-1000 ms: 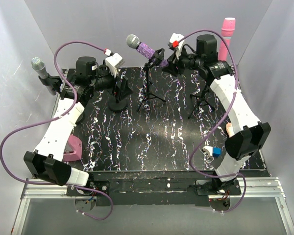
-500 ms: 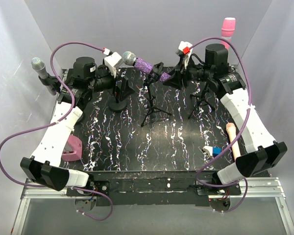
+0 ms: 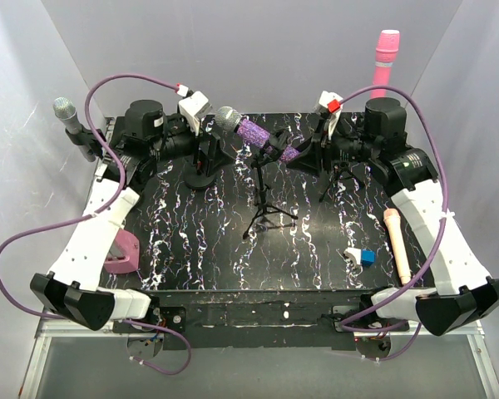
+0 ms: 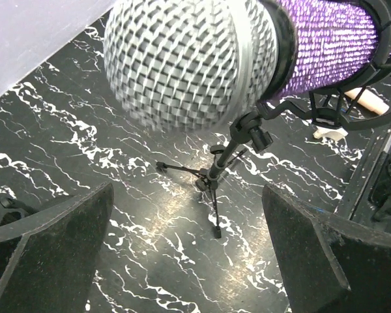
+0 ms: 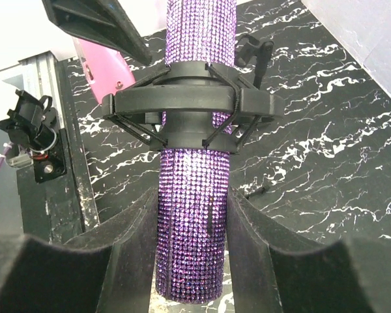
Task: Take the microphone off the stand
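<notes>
A microphone with a purple glitter body and a silver mesh head lies nearly level in the black shock mount of a tripod stand at mid table. My right gripper is shut on its tail end, and both pads press the purple body just behind the mount. My left gripper stands wide open by the head. In the left wrist view the mesh head fills the top, above and ahead of the empty gap between the fingers. The stand's legs rest on the black marbled table.
A grey-headed microphone stands at the far left and a pink one at the back right. A beige handle and a small blue block lie at the right. A pink object sits at the left edge. A round-based stand is beside the left gripper.
The right arm has swung right and nearer with the microphone's tail in its grip. Microphone and stand have shifted toward the table's middle. The left gripper has stayed by the head.
</notes>
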Robot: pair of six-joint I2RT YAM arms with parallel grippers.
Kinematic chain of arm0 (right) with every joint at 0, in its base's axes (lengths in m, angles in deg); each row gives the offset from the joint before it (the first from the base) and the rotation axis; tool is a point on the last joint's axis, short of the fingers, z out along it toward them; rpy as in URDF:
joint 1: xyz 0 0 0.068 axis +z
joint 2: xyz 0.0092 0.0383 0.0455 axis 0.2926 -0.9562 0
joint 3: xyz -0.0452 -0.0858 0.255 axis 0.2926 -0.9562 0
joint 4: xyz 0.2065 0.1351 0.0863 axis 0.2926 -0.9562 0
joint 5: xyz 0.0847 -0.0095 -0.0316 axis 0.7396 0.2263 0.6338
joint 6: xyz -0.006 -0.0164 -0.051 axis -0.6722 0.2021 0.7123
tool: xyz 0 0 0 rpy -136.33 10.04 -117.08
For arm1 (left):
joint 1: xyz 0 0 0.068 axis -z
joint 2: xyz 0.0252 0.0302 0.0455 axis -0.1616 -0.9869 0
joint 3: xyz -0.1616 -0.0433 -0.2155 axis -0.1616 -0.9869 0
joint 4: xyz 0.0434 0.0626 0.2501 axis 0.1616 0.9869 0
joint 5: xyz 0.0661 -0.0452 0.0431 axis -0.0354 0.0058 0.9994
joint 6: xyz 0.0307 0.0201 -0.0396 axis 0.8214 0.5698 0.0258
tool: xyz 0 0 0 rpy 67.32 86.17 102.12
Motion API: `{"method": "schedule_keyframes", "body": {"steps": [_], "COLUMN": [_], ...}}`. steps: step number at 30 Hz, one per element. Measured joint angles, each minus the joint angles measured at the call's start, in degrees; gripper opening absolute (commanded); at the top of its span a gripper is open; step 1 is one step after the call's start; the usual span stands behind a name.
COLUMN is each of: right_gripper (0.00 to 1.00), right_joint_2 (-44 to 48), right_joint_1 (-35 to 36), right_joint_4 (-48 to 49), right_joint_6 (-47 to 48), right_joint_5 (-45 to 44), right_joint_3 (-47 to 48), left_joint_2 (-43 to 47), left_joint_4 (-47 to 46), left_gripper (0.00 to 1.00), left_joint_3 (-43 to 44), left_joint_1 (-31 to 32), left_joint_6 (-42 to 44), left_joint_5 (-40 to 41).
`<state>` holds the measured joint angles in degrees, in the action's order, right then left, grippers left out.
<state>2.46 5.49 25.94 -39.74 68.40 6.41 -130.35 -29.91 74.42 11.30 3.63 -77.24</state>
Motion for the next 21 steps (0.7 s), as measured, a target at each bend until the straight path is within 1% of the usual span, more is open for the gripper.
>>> {"method": "schedule_keyframes", "body": {"steps": [1,2,4,8,11,15,21], "right_gripper": [0.12,0.20,0.43,0.76,0.79,0.80,0.80], "right_joint_2": [0.2,0.3,0.2,-0.1,0.0,0.1,0.6], "right_joint_1": [0.0,0.0,-0.2,-0.4,-0.4,-0.4,-0.4], "right_joint_4": [0.0,-0.1,-0.2,-1.0,-2.8,-6.0,-9.7], "right_joint_6": [0.0,0.0,0.0,0.0,0.7,2.0,4.0], "right_joint_5": [-0.2,-0.5,-1.4,-4.0,-4.9,-6.3,-8.0], "right_joint_3": [-0.3,-0.5,-0.5,-0.5,-0.5,-0.4,0.4], "left_joint_2": [0.1,0.2,0.3,0.2,0.2,-0.6,-6.6], "left_joint_4": [0.0,-0.3,-1.2,-4.9,-9.4,-18.8,-32.8], "left_gripper": [0.98,0.98,0.98,0.98,0.98,0.98,0.98], "left_joint_3": [-0.1,-0.5,-1.3,-2.3,-3.5,-6.9,-8.4], "left_joint_1": [0.0,0.0,0.2,0.7,1.4,1.9,2.2], "left_joint_6": [-0.7,-1.4,-3.3,-7.7,-11.2,-18.0,-28.6], "left_joint_5": [0.0,-0.2,-0.7,-2.9,-5.6,-10.6,-15.8]}}
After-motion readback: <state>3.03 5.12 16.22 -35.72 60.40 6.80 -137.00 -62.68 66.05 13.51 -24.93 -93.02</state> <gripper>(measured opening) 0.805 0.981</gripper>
